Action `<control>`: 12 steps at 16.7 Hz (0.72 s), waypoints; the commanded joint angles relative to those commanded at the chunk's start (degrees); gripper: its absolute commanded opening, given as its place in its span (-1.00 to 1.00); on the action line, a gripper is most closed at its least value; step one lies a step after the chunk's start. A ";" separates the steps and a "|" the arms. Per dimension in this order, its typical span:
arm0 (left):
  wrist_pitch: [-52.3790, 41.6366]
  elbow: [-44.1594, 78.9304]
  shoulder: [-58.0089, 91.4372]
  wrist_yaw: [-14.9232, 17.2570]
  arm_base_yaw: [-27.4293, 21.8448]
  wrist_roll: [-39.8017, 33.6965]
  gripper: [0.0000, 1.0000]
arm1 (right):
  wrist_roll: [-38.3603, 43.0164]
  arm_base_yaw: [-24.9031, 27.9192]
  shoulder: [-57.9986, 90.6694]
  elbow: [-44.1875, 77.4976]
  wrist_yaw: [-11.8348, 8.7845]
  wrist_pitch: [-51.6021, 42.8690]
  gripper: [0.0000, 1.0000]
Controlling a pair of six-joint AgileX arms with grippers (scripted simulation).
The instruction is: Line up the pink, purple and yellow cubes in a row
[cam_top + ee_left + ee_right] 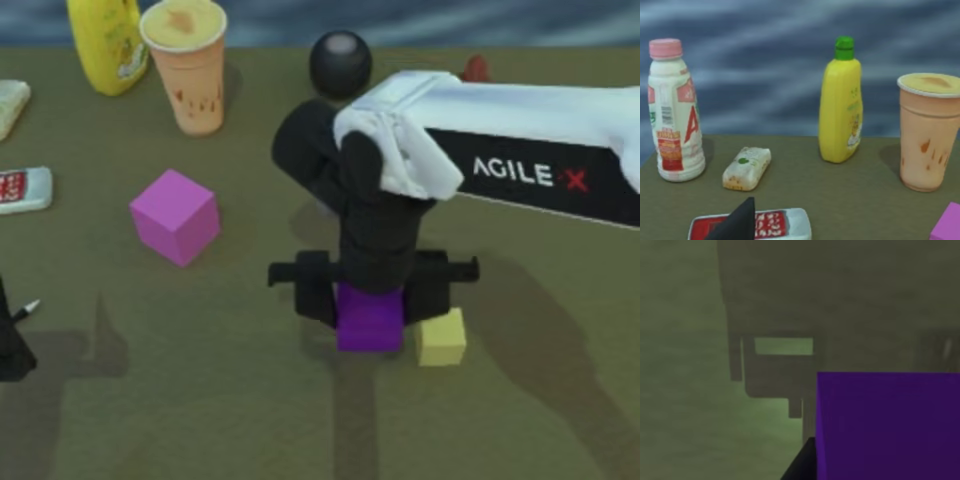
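Olive tabletop (200,400): right gripper (368,300) clamps matte deep purple cube (370,325) beside small pale yellow cube (441,338).

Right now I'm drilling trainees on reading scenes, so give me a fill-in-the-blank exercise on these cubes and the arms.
1. The right end effector is over the ____ cube.
2. The yellow cube sits beside the purple cube, on its ____ side in the top view.
3. The cube standing apart at the table's left is ____.
4. The cup stands beside the yellow ____.

Missing words: purple; right; pink; bottle
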 joint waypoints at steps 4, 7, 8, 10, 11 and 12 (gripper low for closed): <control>0.00 0.00 0.00 0.00 0.00 0.00 1.00 | 0.02 0.24 1.96 -3.61 0.04 5.36 -1.00; 0.00 0.00 0.00 0.00 0.00 0.00 1.00 | 0.02 0.24 1.97 -3.64 0.04 5.40 -1.00; 0.00 0.00 0.00 0.00 0.00 0.00 1.00 | 0.02 0.24 1.97 -3.64 0.04 5.40 -0.85; 0.00 0.00 0.00 0.00 0.00 0.00 1.00 | 0.02 0.24 1.97 -3.64 0.04 5.40 -0.55; 0.00 0.00 0.00 0.00 0.00 0.00 1.00 | 0.02 0.24 1.97 -3.64 0.04 5.40 -0.40; 0.00 0.00 0.00 0.00 0.00 0.00 1.00 | 0.02 0.24 1.97 -3.64 0.04 5.40 -0.25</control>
